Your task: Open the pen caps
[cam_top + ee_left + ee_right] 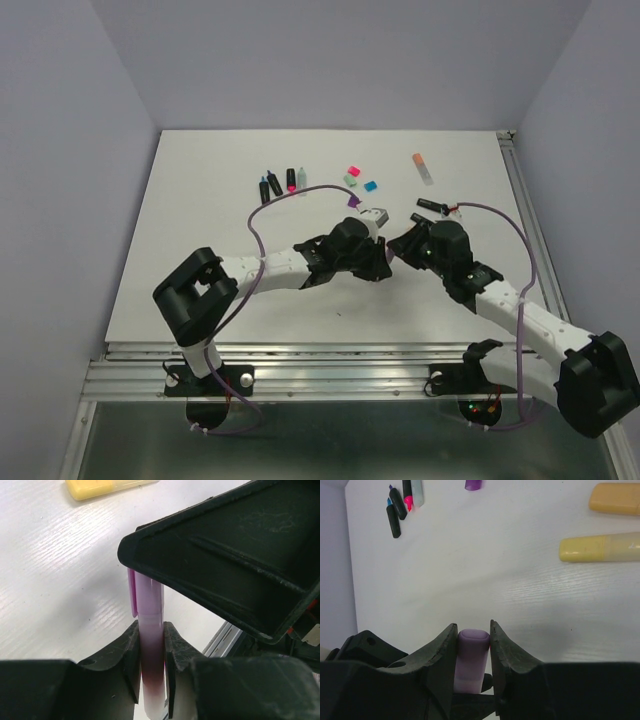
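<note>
Both grippers are shut on one lilac pen (150, 645), held above the table. My left gripper (150, 630) grips its pale barrel. My right gripper (472, 630) grips the lilac cap (472, 652) at the other end; the cap's clip (132, 592) shows in the left wrist view. In the top view the two grippers meet at mid-table, left (383, 262) and right (398, 247), and hide the pen. Loose caps lie behind them: pink (353, 171), green (350, 181), blue (370, 186), purple (353, 201).
Several pens lie in a row at the back left (280, 183), also seen in the right wrist view (395, 515). An orange-ended pen (423, 167) and a black pen (432, 205) lie at the back right. A yellow pen (600, 548) lies near the grippers.
</note>
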Controlling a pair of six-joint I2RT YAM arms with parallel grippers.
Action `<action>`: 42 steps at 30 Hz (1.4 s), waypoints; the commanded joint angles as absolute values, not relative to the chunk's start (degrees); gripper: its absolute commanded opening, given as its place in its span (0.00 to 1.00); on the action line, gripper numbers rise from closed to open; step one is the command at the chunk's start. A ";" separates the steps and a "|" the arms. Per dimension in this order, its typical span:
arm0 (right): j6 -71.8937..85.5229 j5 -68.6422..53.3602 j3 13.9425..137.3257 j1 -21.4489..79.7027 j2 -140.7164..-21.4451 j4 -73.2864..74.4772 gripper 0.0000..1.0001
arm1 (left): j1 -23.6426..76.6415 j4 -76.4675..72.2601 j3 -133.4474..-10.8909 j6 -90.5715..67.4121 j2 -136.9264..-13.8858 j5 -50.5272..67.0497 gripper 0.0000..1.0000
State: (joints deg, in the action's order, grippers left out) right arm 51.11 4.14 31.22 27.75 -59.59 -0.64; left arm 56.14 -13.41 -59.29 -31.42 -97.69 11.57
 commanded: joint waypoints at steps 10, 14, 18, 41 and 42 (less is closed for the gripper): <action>55.20 46.48 43.49 29.62 -73.19 3.95 0.01 | 59.24 -15.47 -55.75 -44.73 -89.83 14.33 0.00; 52.65 48.08 53.26 26.63 -81.29 5.45 0.01 | 60.12 -15.47 -48.62 -47.37 -84.74 13.45 0.00; 49.58 46.41 59.15 25.14 -85.16 3.09 0.01 | 60.82 -16.08 -42.90 -49.65 -79.56 11.34 0.00; 28.31 14.86 81.45 24.87 -115.91 -4.67 0.06 | 25.51 -1.14 -49.30 -36.04 -80.50 -4.84 0.00; 28.13 14.85 82.17 24.87 -116.62 -4.14 0.06 | 24.79 -1.23 -49.74 -35.77 -80.51 -4.66 0.00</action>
State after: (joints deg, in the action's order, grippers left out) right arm 31.29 16.32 75.09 24.75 -114.69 -3.38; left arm 28.05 -1.26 -46.35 -39.42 -78.63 -4.58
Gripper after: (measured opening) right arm 0.338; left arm 0.297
